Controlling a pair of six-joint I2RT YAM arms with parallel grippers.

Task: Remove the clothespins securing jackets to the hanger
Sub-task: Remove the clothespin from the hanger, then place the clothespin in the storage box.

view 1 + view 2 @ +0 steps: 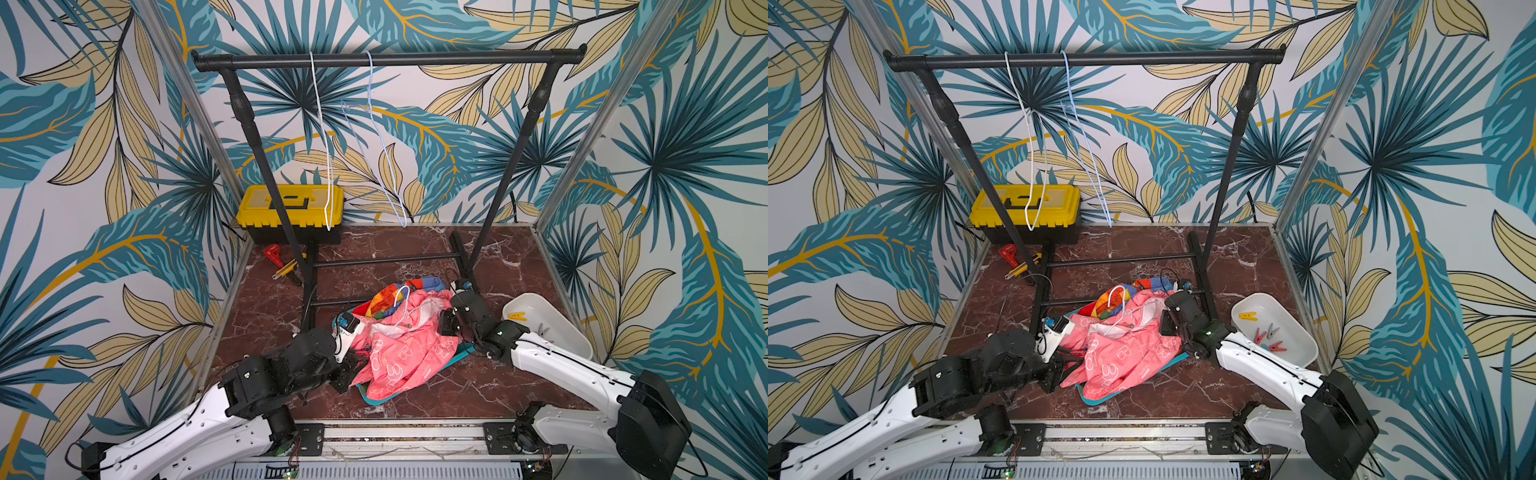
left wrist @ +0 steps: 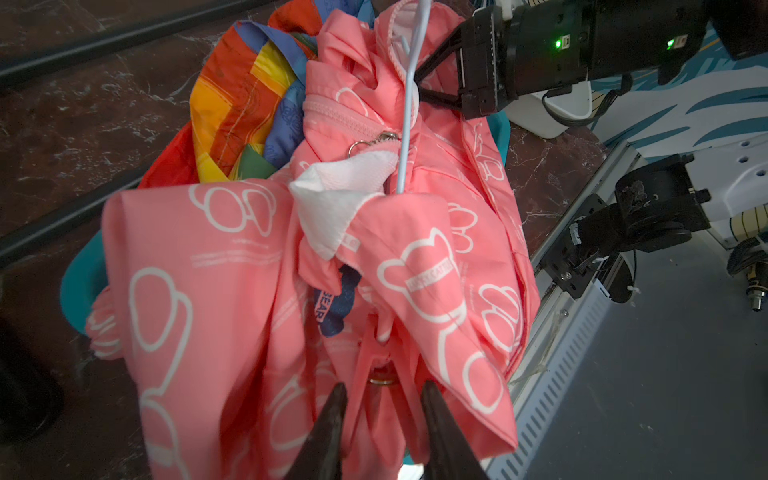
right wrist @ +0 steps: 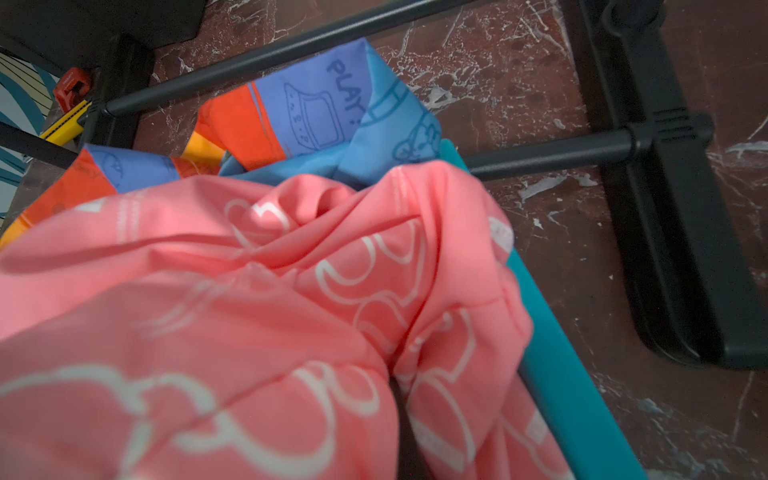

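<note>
The pink jacket (image 1: 399,357) (image 1: 1121,353) with white bear prints lies bunched on a teal tray (image 1: 374,401), over the rainbow-striped jacket (image 1: 384,301) (image 2: 232,104). A white wire hanger (image 2: 409,104) (image 1: 399,307) runs out of its collar. A pink clothespin (image 2: 380,365) is clipped on the pink fabric, and my left gripper (image 2: 382,388) (image 1: 355,363) is closing on its two legs. My right gripper (image 2: 417,85) (image 1: 438,328) is shut on the pink jacket (image 3: 249,291) by the hanger wire; fabric hides its fingers in the right wrist view. Loose clothespins, one yellow (image 1: 1247,316), lie in the white bin (image 1: 1296,353).
The black clothes rack (image 1: 386,60) stands behind the pile, its base bars (image 3: 552,153) right beside the jackets. Two bare hangers (image 1: 328,145) hang from its rail. A yellow toolbox (image 1: 291,208) and small hand tools (image 1: 274,255) lie at the back left.
</note>
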